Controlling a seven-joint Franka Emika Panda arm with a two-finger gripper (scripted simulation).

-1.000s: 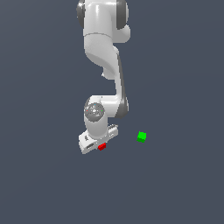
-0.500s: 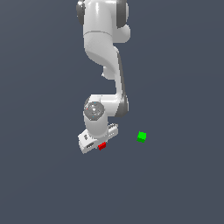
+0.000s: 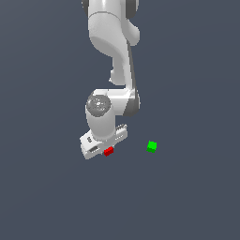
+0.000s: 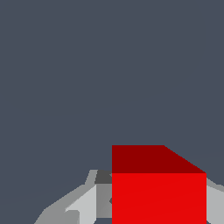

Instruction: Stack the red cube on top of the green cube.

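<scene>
Close up, the lower right of the wrist view shows the red cube, flat and glossy, sharp-edged, sitting between the pale grey fingers of the gripper, which clamp it on 2 sides. Only the exterior view shows the green cube, well apart toward that view's right, and the smooth white arm rising above the plain grey floor.

The red cube sits between the fingers of my gripper. The green cube lies well apart, toward the exterior view's right.
</scene>
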